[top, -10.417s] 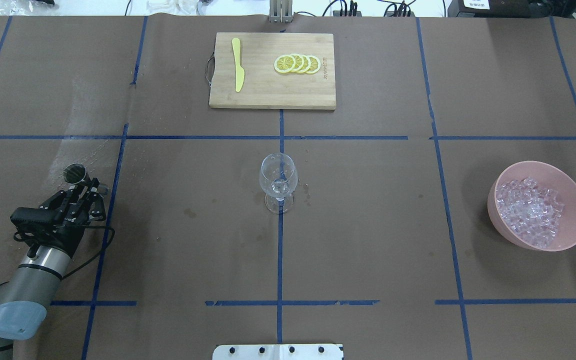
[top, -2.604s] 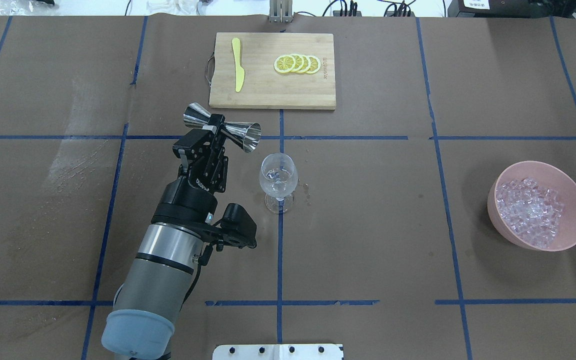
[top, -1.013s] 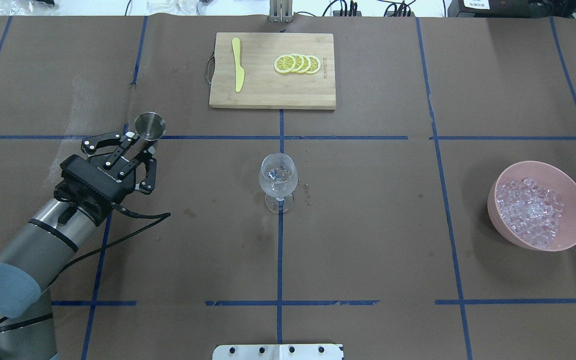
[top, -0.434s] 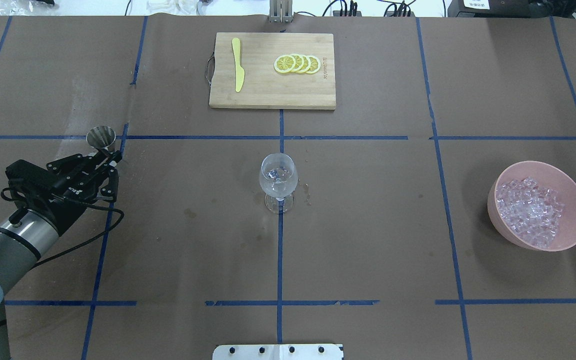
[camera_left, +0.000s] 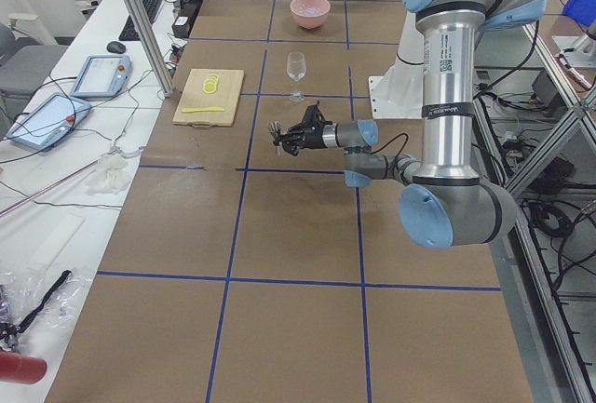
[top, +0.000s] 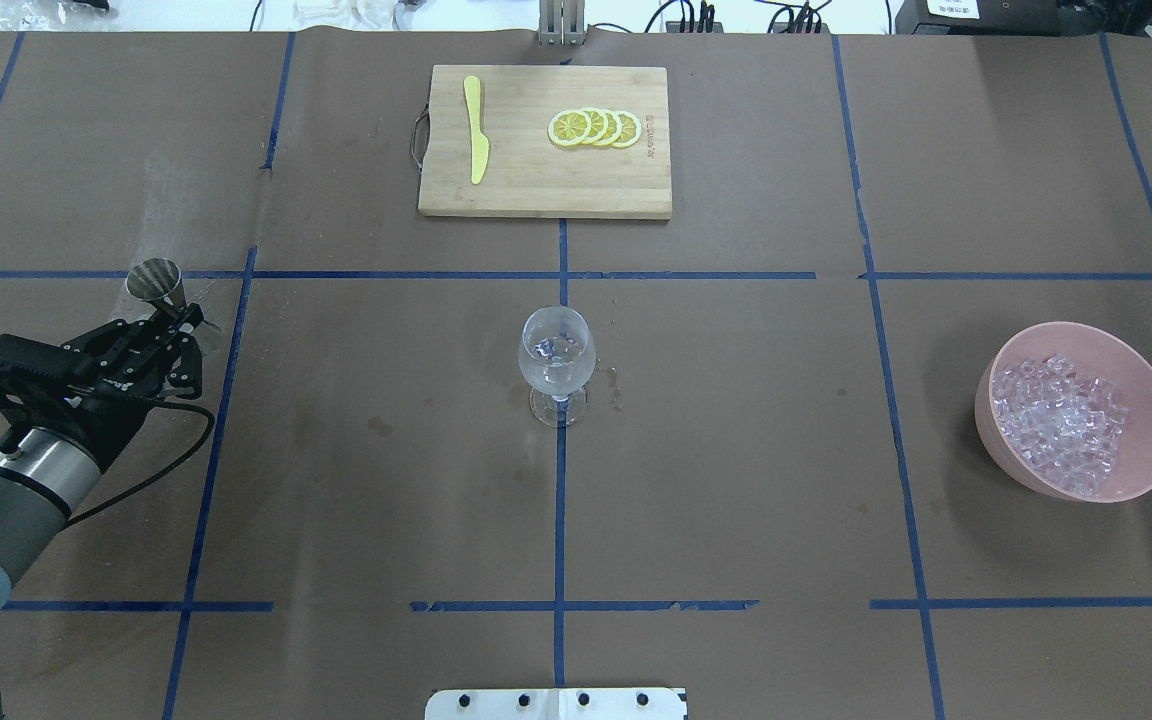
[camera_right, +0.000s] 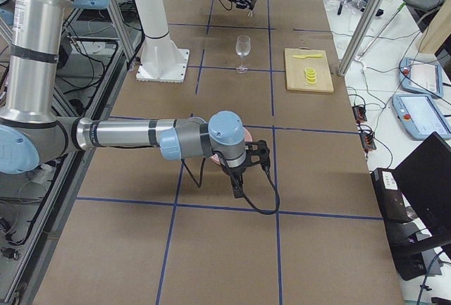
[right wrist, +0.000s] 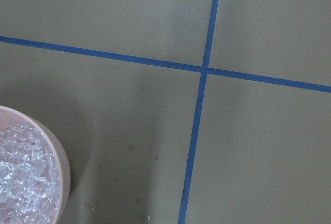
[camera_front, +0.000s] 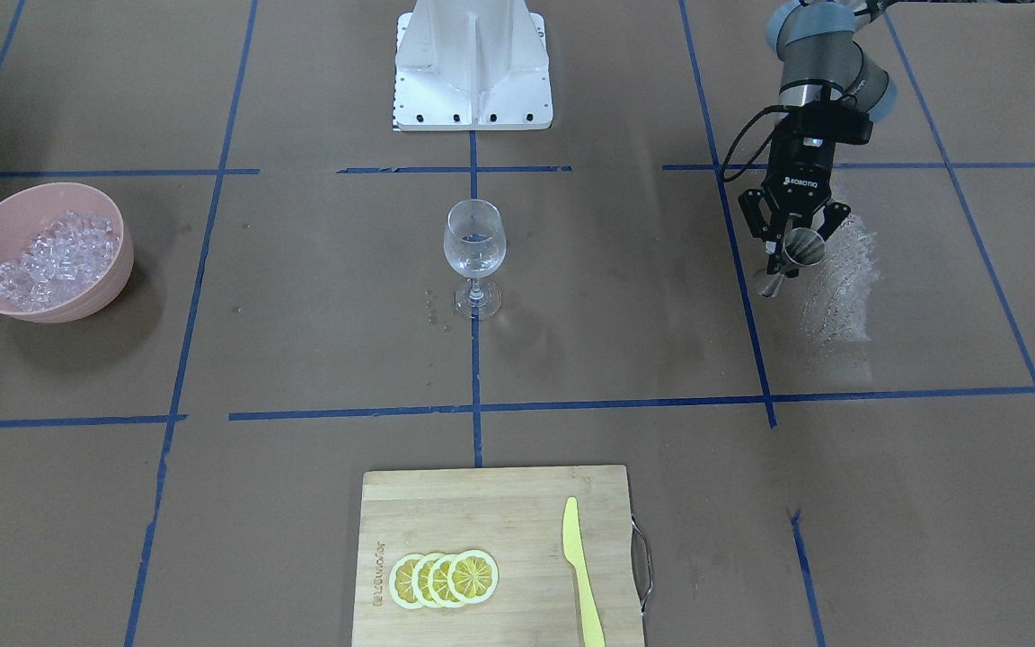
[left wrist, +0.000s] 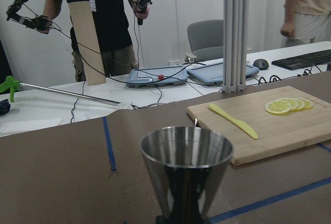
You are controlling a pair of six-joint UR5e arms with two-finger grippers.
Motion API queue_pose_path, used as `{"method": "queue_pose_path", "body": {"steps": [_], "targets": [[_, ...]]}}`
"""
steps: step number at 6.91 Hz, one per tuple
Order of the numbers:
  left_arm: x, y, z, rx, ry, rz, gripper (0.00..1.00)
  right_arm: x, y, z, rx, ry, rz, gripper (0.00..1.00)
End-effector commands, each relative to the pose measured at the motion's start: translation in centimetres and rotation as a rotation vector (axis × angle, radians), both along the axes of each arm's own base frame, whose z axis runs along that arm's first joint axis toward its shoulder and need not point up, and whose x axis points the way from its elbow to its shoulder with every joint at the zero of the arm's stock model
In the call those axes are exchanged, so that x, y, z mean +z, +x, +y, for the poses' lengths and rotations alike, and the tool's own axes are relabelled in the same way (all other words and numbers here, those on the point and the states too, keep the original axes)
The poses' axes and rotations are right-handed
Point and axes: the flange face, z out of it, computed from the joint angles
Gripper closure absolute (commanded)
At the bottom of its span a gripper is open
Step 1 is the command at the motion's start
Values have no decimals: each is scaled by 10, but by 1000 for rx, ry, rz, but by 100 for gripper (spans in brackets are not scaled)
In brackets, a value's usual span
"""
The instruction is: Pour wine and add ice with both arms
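My left gripper is shut on the waist of a steel jigger, which it holds above the table's left side, well left of the wine glass. From across the table the jigger shows its open mouth, and it fills the lower middle of the left wrist view. The glass stands upright at mid-table with a little clear wine in its bowl. The ice is heaped in a pink bowl at far right. My right arm shows only in the exterior right view, its gripper over the bowl; the gripper is open.
A wooden cutting board at the back centre carries lemon slices and a yellow knife. A glare of light lies under the left gripper. The white base block sits at the robot's edge. People stand beyond the table.
The left arm was tipping the jigger over the glass; it has since swung back left, still holding the jigger. Over the last second it moved further left.
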Motion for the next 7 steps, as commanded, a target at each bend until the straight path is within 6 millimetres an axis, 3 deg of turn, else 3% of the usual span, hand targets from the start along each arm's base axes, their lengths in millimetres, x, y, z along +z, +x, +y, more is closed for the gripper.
{"method": "queue_pose_path", "body": {"steps": [1,4,7], "targets": [[33,5,-1,-59,-48,28,100,-1,0,0,0,2,0,0],[55,21,10,-37,-78,25,100,-1,0,-1,0,3,0,0],[62,37,32,-32,-63,5,100,-1,0,0,0,2,0,0]]}}
